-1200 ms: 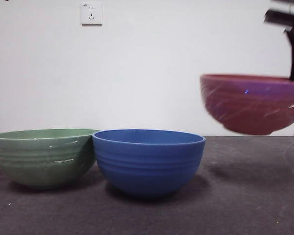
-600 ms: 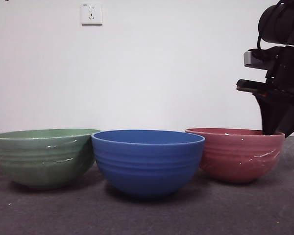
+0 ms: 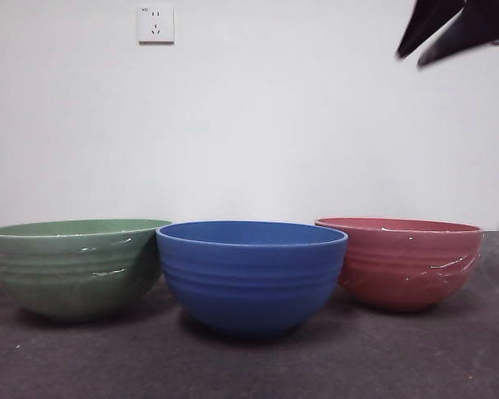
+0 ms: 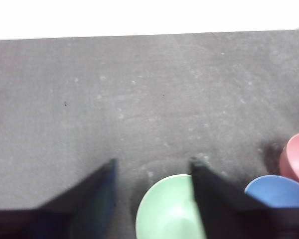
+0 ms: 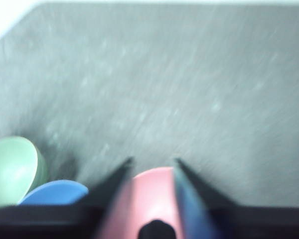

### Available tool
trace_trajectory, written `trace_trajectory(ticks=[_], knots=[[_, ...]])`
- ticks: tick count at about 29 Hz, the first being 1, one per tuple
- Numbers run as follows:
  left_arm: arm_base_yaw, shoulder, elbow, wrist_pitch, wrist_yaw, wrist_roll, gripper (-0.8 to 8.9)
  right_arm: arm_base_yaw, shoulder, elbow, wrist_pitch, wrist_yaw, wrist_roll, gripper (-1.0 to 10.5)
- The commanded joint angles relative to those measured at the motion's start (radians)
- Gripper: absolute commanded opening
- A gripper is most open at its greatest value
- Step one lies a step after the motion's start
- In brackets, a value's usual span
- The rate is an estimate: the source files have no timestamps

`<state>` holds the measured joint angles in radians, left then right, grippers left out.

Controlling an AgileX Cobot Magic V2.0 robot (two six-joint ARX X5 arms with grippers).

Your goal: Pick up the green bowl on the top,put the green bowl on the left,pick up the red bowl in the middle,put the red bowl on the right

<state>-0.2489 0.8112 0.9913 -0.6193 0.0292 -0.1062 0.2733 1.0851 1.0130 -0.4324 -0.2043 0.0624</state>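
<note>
The right gripper [image 5: 150,164] hangs high above the red bowl [image 3: 399,262], jaws parted and holding nothing; in the front view it shows only as two dark tips [image 3: 449,29] near the top corner, well clear of the bowl's rim. The red bowl sits upright on the dark grey table [image 3: 416,357], just beside the blue bowl [image 3: 251,274], which stands in the middle of the row. On the blue bowl's other side, touching or nearly touching it, rests the green bowl [image 3: 73,266], also upright. The left gripper [image 4: 152,167] is raised over the green bowl, jaws spread and empty. A white wall socket [image 3: 155,24] is mounted on the wall behind, above the green bowl.
</note>
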Motion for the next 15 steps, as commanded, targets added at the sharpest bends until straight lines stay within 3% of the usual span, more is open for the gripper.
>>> trace_trajectory(ticks=[1, 6, 9, 15], knots=[[0.001, -0.007, -0.005, 0.003, -0.002, 0.059, -0.07, 0.004, -0.101, -0.045, 0.014, 0.090, -0.038, -0.1], [0.002, -0.166, -0.164, 0.067, -0.003, 0.066, -0.07, 0.004, -0.453, -0.330, 0.118, 0.156, -0.052, -0.1], [0.001, -0.264, -0.275, 0.127, -0.002, 0.068, -0.07, 0.004, -0.591, -0.441, 0.171, 0.154, -0.052, -0.1], [0.002, -0.354, -0.381, 0.145, -0.001, 0.064, -0.04, 0.004, -0.669, -0.473, 0.146, 0.162, -0.010, 0.0]])
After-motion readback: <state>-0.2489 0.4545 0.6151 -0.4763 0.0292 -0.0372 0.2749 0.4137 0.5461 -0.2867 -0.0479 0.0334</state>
